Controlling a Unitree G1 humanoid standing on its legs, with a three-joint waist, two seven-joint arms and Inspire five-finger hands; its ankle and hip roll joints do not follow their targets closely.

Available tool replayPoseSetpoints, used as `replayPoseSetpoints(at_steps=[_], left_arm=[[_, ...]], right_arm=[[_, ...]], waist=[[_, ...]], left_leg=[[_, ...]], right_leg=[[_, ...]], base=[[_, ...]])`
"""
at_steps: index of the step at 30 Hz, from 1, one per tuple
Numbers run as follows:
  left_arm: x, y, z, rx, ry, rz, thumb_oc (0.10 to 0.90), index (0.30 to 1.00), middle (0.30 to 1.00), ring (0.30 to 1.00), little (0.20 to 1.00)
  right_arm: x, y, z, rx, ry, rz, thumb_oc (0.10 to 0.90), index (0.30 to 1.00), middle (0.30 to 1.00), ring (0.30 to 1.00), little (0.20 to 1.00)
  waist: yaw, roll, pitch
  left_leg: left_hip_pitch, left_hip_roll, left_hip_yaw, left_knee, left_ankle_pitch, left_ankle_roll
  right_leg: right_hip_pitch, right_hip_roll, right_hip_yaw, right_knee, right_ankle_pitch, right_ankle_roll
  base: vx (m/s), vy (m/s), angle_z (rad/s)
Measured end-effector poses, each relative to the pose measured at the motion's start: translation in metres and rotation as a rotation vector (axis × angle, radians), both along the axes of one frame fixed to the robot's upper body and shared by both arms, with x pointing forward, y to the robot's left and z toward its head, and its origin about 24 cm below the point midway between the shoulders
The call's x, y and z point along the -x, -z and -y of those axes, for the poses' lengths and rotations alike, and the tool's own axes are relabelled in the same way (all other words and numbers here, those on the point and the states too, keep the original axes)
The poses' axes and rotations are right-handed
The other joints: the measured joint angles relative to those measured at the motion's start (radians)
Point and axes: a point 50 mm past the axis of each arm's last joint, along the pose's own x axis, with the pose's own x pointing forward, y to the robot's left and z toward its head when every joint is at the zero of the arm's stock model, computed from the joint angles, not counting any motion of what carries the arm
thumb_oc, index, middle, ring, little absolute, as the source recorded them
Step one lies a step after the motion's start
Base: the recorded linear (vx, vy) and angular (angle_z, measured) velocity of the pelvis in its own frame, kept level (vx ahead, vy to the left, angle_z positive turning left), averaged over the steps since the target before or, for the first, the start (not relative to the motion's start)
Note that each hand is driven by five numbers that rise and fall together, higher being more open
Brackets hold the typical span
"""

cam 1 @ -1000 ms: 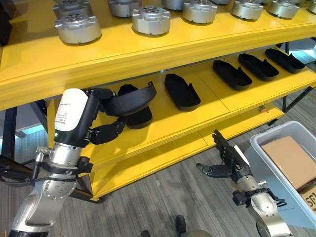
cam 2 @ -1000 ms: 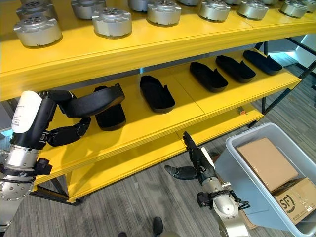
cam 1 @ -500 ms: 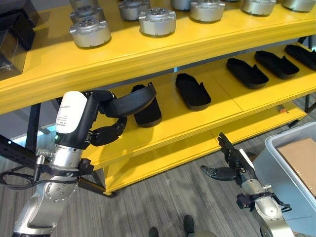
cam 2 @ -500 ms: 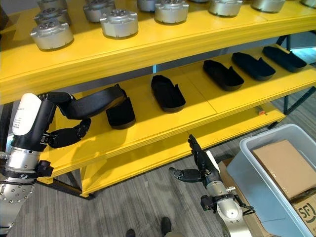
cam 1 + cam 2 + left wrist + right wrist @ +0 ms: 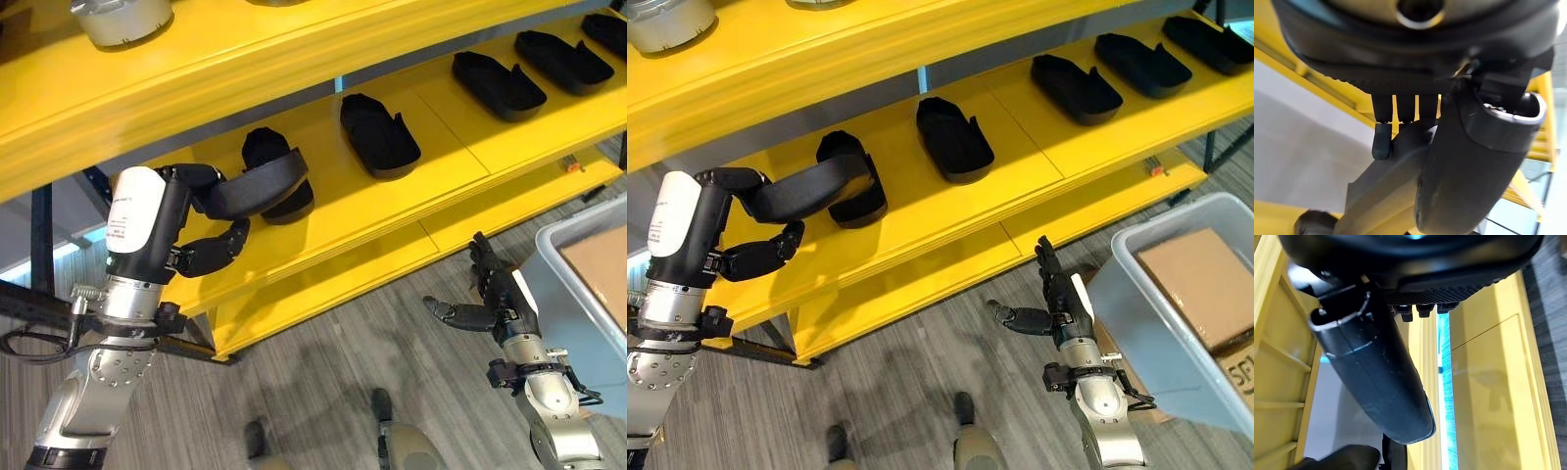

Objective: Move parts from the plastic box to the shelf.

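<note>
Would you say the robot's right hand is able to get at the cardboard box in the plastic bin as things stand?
Probably yes: the right hand is open and empty just beside the grey bin, whose top is open, with nothing covering the cardboard box.

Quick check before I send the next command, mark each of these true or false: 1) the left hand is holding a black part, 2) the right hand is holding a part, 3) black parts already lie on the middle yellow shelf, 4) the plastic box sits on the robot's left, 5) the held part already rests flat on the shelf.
1) True: the left hand is curled round a black part.
2) False: the right hand is open and empty, low above the floor.
3) True: several black parts lie in a row on the middle shelf.
4) False: the plastic box stands on the robot's right.
5) False: the held part is raised in the hand, above the part lying on the shelf.
</note>
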Motion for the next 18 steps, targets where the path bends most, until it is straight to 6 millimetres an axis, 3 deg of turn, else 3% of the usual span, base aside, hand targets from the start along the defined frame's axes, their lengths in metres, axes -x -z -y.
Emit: replayPoseSetpoints(at_steps=[1,3,5,9,11,13,17,18], left_arm=[[0.001,0.001,0.004,-0.01,0.024,0.001,0.4,0.3,0.3,0.3,0.3],[0.002,-0.001,0.004,-0.029,0.027,0.0,0.4,0.3,0.3,0.3,0.3],[0.003,0.003,0.0,-0.058,0.001,-0.034,0.4,0.3,0.3,0.3,0.3],[0.005,0.009,-0.002,-0.105,-0.014,-0.07,0.4,0.3,0.3,0.3,0.3],[0.005,0.01,-0.002,-0.111,-0.018,-0.073,0.4,0.3,0.3,0.3,0.3],[0.005,0.009,-0.003,-0.113,-0.028,-0.071,0.4,0.3,0.3,0.3,0.3],[0.006,0.01,-0.007,-0.125,-0.057,-0.077,0.4,0.3,0.3,0.3,0.3],[0.008,0.011,-0.011,-0.138,-0.079,-0.079,0.4,0.3,0.3,0.3,0.3]], right_arm=[[0.006,0.008,-0.003,-0.032,0.011,-0.027,0.9,1.0,1.0,1.0,1.0],[0.015,0.022,-0.015,-0.068,-0.024,-0.081,0.9,1.0,1.0,1.0,1.0],[0.016,0.029,-0.028,-0.105,-0.058,-0.099,0.9,1.0,1.0,1.0,1.0],[0.014,0.026,-0.028,-0.109,-0.061,-0.084,0.9,1.0,1.0,1.0,1.0],[0.01,0.022,-0.029,-0.109,-0.06,-0.065,0.9,1.0,1.0,1.0,1.0],[0.007,0.021,-0.033,-0.13,-0.06,-0.049,0.9,1.0,1.0,1.0,1.0],[0.008,0.024,-0.035,-0.137,-0.06,-0.062,0.9,1.0,1.0,1.0,1.0],[0.008,0.024,-0.035,-0.137,-0.06,-0.063,0.9,1.0,1.0,1.0,1.0]], waist=[[-0.004,-0.02,0.002],[0.017,-0.076,-0.005],[0.051,-0.106,-0.009],[0.079,-0.11,-0.01],[0.088,-0.126,-0.014],[0.086,-0.164,-0.031],[0.083,-0.206,-0.055],[0.081,-0.227,-0.068]], left_leg=[[0.01,-0.031,-0.005,-0.009,0.006,-0.027],[0.013,-0.105,0.003,-0.009,-0.012,0.009],[0.029,-0.158,0.004,-0.009,-0.026,0.033],[0.057,-0.196,-0.004,-0.009,-0.036,0.05],[0.064,-0.219,-0.001,-0.009,-0.044,0.062],[0.064,-0.235,0.016,-0.009,-0.048,0.069],[0.077,-0.239,0.042,-0.009,-0.051,0.072],[0.087,-0.235,0.057,-0.009,-0.054,0.07]], right_leg=[[0.01,-0.026,0.001,-0.007,0.004,0.015],[0.03,-0.1,0.005,-0.04,0.02,0.045],[0.058,-0.15,0.005,-0.065,0.032,0.065],[0.098,-0.189,0.0,-0.065,0.03,0.07],[0.101,-0.206,0.004,-0.064,0.032,0.079],[0.089,-0.225,0.017,-0.064,0.034,0.083],[0.082,-0.224,0.044,-0.064,0.034,0.09],[0.082,-0.223,0.059,-0.064,0.03,0.107]], base=[[0.09,0.15,0.18],[0.14,0.243,0.23],[0.14,0.293,0.17],[0.06,0.21,0.14],[0.02,0.163,0.01],[0.04,0.173,-0.19],[0.02,0.082,-0.22],[0.03,0.037,-0.29]])
